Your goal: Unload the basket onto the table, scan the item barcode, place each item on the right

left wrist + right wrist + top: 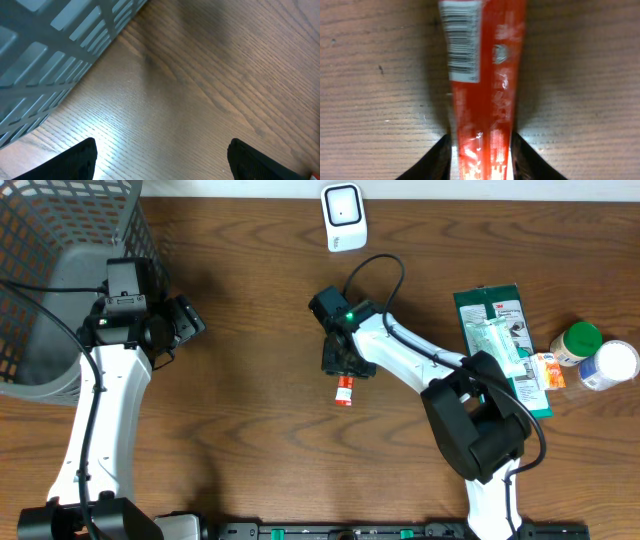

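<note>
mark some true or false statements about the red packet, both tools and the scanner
1. The red packet lies between the fingers of the right tool. True.
2. The left tool holds a bottle. False: it is open and empty, over bare table beside the grey basket.
3. The barcode on the packet faces up toward the right wrist camera. True.
4. The white scanner sits inside the basket. False: it stands on the table, outside the basket.

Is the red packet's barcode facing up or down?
Facing up: the right wrist camera, looking down at the table, sees the barcode label on the upper face of the red packet.
</note>
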Controlling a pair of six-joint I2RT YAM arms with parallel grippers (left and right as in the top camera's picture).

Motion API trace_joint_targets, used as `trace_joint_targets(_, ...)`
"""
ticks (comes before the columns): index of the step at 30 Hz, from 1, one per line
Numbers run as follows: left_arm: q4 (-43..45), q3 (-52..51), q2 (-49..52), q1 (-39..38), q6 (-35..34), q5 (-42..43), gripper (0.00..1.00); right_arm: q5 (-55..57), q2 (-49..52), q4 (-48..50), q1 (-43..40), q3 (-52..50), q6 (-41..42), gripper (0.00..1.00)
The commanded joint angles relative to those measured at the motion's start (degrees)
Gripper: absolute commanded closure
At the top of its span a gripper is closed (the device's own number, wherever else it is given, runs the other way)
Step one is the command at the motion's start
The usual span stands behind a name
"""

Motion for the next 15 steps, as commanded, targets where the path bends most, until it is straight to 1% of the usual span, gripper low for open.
trace_joint_targets(1,-0.1,0.3,-0.7,0.5,-0.5,-0.7,0.16,-3.3,2.8,1.0,0.1,-4.1,-1.0,0.91)
trace_joint_targets(2,-0.1,0.3,-0.7,0.5,-0.5,-0.7,0.16,-3.3,2.3,0.7,-0.4,-3.8,-2.5,0.99)
trace_joint_targets(4,-0.1,0.3,-0.7,0.5,-0.5,-0.7,0.16,-3.5,0.9,0.0,-1.6,-3.1,-4.8,0.99)
trace_joint_targets(9,-0.1,0.3,-0.7,0.5,-0.5,-0.7,0.16,-3.5,-2.5,0.4,-3.7,-3.0,-7.8,0.99)
trace_joint_targets(10,-0.1,0.3,-0.7,0.5,-0.5,-0.7,0.16,-3.5,-2.7,0.6,-4.0,-3.0,-8.5,0.96)
trace_joint_targets(12,-0.1,0.3,-0.7,0.5,-0.5,-0.7,0.16,-3.5,-2.7,0.5,-4.2,-3.1,-8.6,0.76)
trace_joint_targets(13,-0.1,0.3,-0.7,0.5,-0.5,-0.7,0.15,-3.5,-2.6,0.5,-4.2,-3.4,-8.6,0.69)
trace_joint_targets(15,-0.1,0.3,-0.7,0.5,-0.5,-0.7,0.16,-3.3,-2.6,0.5,-3.9,-4.0,-8.6,0.65)
